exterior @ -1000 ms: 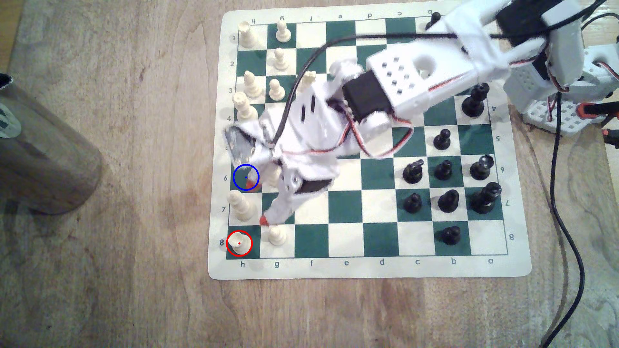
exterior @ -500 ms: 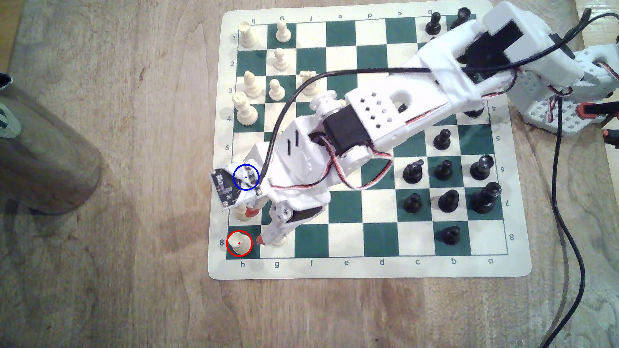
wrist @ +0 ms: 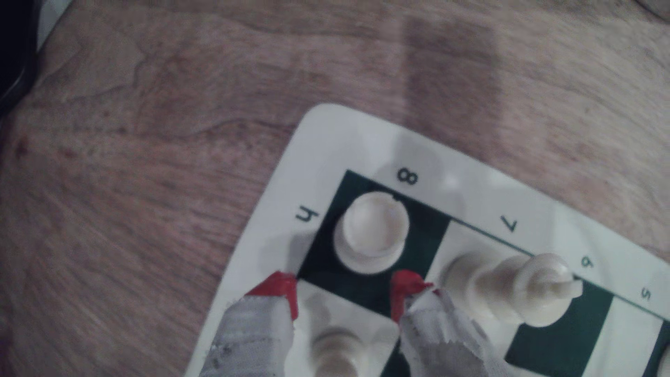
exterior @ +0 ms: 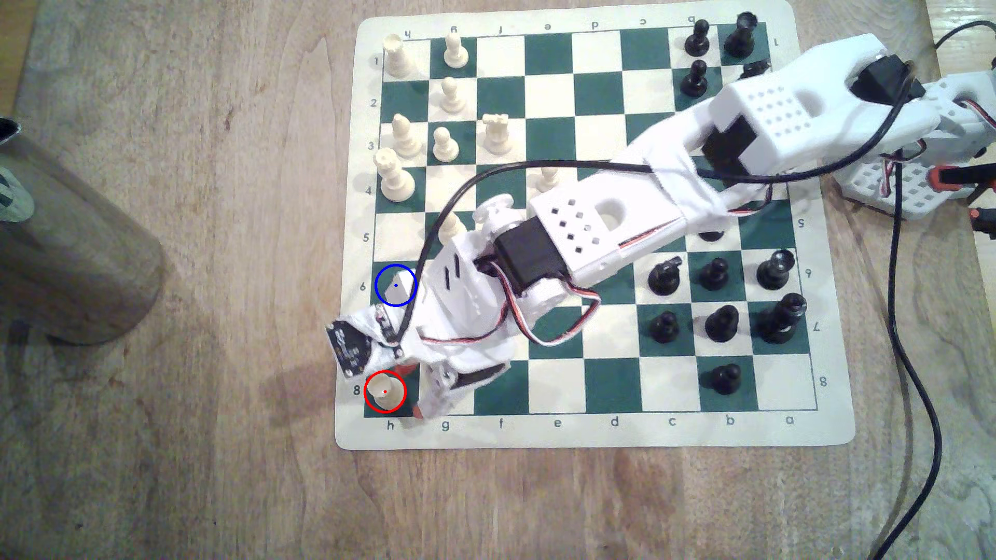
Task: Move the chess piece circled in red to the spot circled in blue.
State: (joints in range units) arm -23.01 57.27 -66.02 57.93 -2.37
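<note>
The cream rook, ringed in red, is standing upright on the green corner square h8 of the chessboard, at the exterior view's lower left. The pincer is hovering just short of it, its 2 red-tipped fingers spread wide and gripping nothing, with the rook not yet between them. A cream pawn on g8 is sitting below and between the fingers in the wrist view, and a taller cream piece on h7 is crowding the other fingertip. Either neighbour is likely to be clipped or toppled if the fingers advance or close off-line. A grip high on the rook's notched rim is risking a tilt or slip. The blue-ringed square, h6, is lying 2 squares up the same file, so a low carry could strike the h7 piece. The arm's black cable is trailing above other cream pieces on the chessboard.
</note>
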